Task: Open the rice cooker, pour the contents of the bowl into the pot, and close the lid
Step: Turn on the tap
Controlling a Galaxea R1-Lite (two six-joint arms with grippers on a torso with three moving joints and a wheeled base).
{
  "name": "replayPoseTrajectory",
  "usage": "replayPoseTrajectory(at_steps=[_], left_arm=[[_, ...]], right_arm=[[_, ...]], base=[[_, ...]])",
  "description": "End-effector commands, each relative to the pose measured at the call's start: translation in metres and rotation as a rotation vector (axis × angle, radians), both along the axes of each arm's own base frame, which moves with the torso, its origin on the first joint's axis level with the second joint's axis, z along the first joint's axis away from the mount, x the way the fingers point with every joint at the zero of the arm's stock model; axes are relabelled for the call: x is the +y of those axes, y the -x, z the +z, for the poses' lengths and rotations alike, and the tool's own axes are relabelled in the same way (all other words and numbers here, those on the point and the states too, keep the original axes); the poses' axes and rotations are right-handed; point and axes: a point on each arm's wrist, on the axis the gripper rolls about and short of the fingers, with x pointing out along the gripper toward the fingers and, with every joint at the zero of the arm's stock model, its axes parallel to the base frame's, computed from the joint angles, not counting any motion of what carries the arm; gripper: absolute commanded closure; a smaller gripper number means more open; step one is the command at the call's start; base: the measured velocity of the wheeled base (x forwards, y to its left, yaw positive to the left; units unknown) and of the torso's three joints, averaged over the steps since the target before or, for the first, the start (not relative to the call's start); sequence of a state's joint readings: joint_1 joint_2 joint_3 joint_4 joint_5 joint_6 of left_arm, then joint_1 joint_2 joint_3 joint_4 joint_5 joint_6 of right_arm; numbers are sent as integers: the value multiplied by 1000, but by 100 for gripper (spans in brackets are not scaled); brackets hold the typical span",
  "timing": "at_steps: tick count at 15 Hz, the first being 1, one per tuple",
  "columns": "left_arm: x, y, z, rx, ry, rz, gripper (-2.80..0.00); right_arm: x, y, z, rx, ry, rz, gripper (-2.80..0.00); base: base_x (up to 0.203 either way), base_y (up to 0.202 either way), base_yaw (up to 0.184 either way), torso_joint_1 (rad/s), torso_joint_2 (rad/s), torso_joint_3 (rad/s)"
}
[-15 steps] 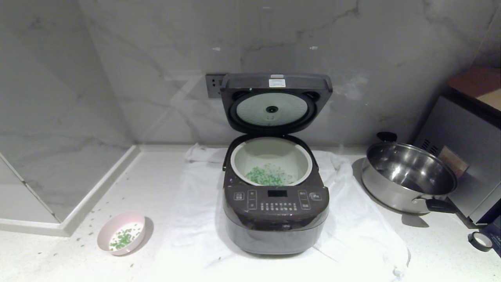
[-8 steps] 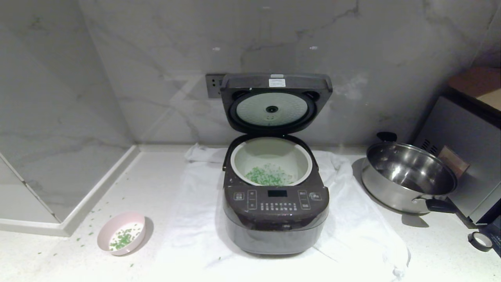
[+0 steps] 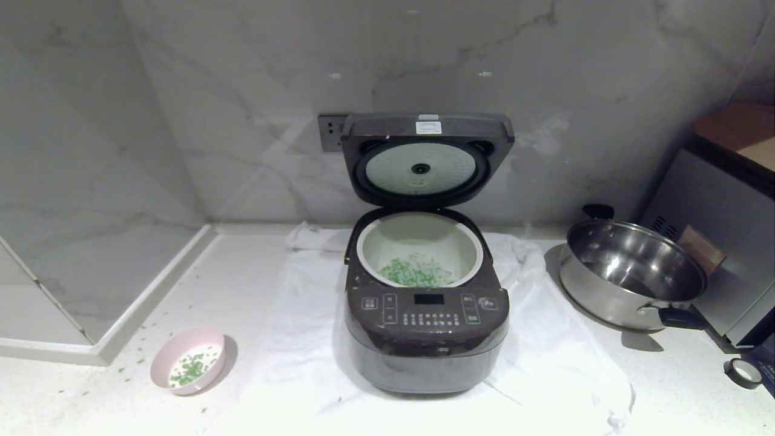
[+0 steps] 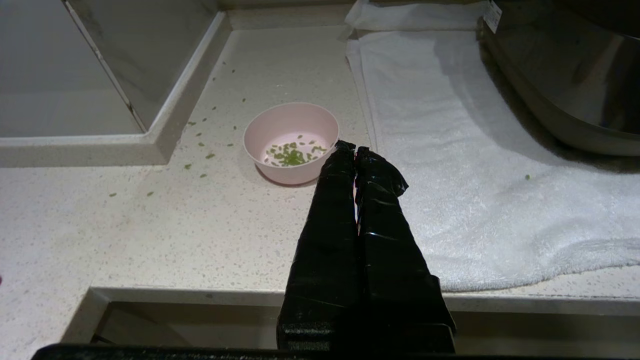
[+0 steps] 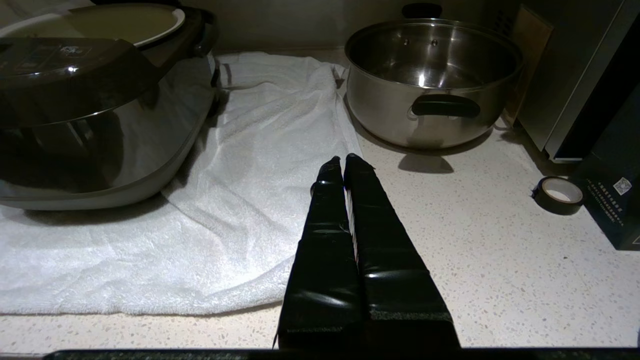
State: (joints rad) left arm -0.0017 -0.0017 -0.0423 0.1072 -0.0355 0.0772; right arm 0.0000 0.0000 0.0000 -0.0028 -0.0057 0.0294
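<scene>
Mostly green bits (image 3: 415, 272) in pot (image 3: 369, 245)

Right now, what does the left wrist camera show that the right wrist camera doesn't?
Only the left wrist view shows the pink bowl with a few green scallion bits, and the shut left gripper. Only the right wrist view shows the steel pan, the tape roll and the shut right gripper. Both show the white towel and part of the rice cooker.

Far right, the grey appliance (image 3: 720, 242) runs off the edge; panel markings on the rice cooker (image 3: 427, 315) seem too small to read.
</scene>
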Motion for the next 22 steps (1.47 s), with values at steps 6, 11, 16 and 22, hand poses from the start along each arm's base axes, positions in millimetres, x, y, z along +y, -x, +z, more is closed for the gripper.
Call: replayPoseTrajectory(at_steps=[6, 11, 16, 22], left_arm=[[0, 0, 0, 0, 1, 0, 0], [0, 0, 0, 4, 25, 5, 0], [0, 0, 0, 4, 25, 5, 0], [0, 0, 0, 4, 25, 5, 0]], right_arm=[[0, 0, -1, 3, -1, 0, 0], [0, 0, -1, 2, -2, 0, 0], [0, 0, -1, 3, -1, 0, 0], [0, 0, -1, 3, -3, 0, 0]], base=[[-49, 0, 1, 3, 1, 0], [-195, 0, -2, -4, -1, 4], [-25, 0, 2, -2, -2, 1], [-1, -1, 34, 0, 2, 0]])
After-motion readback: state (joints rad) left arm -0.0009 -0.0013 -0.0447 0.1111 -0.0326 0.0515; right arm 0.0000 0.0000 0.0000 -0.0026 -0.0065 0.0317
